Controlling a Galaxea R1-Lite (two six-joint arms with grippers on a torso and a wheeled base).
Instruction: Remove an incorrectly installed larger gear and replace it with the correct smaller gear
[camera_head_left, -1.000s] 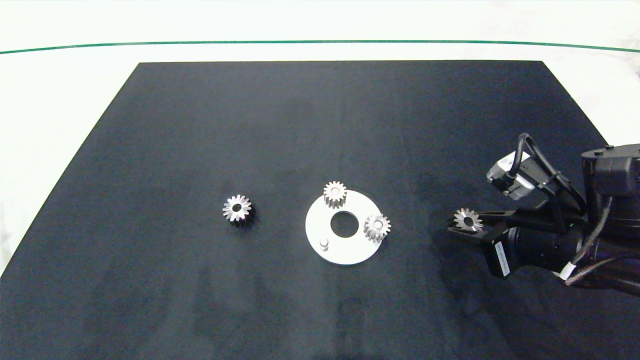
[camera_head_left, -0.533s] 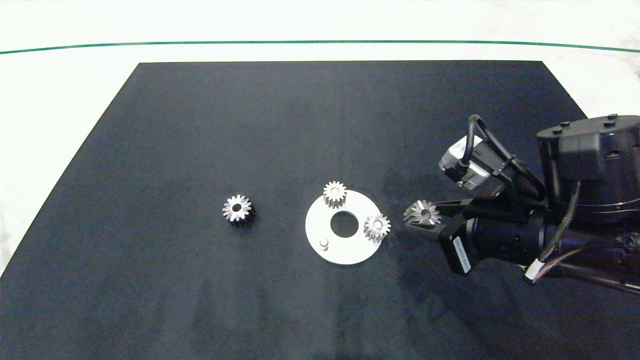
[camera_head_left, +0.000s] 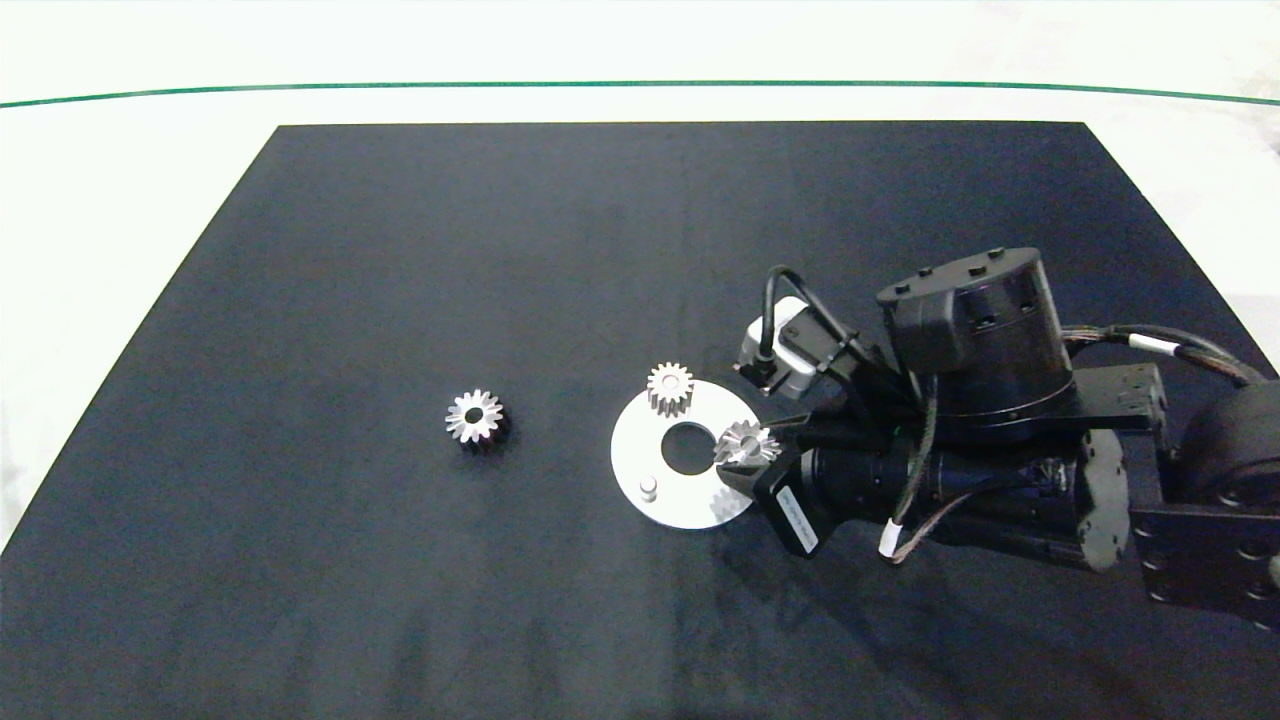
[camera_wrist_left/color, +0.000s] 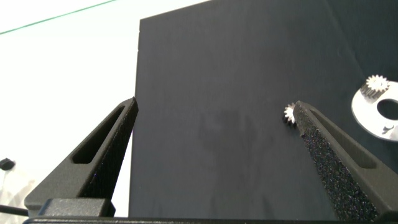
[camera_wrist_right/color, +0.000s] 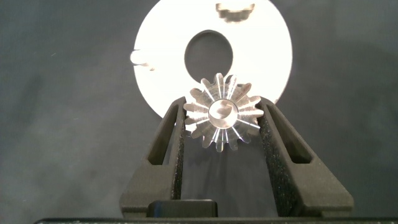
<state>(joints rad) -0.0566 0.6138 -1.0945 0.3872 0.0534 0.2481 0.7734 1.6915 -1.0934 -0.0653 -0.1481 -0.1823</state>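
Note:
My right gripper (camera_head_left: 745, 447) (camera_wrist_right/color: 222, 109) is shut on the smaller gear (camera_head_left: 744, 440) (camera_wrist_right/color: 211, 127), a silver gear with long star-like teeth. It holds the gear just above the right part of the round silver plate (camera_head_left: 668, 508) (camera_wrist_right/color: 168, 37). The plate gear that stood there is hidden beneath it. Another gear (camera_head_left: 670, 386) (camera_wrist_right/color: 235, 9) sits on the plate's rear, and a bare peg (camera_head_left: 648, 487) (camera_wrist_right/color: 140, 57) stands at its front left. The larger gear (camera_head_left: 473, 415) (camera_wrist_left/color: 290, 112) lies loose on the mat, left of the plate. My left gripper (camera_wrist_left/color: 214, 104) is open, empty and far off to the left.
Everything rests on a black mat (camera_head_left: 400, 250) over a white table (camera_head_left: 100, 200). A green line (camera_head_left: 640, 84) runs across the table's far side. The right arm's bulky body (camera_head_left: 980, 420) covers the mat to the right of the plate.
My right arm has carried the smaller gear leftward from the mat's right side to above the plate's right edge, covering the gear mounted there. The other gears have not moved.

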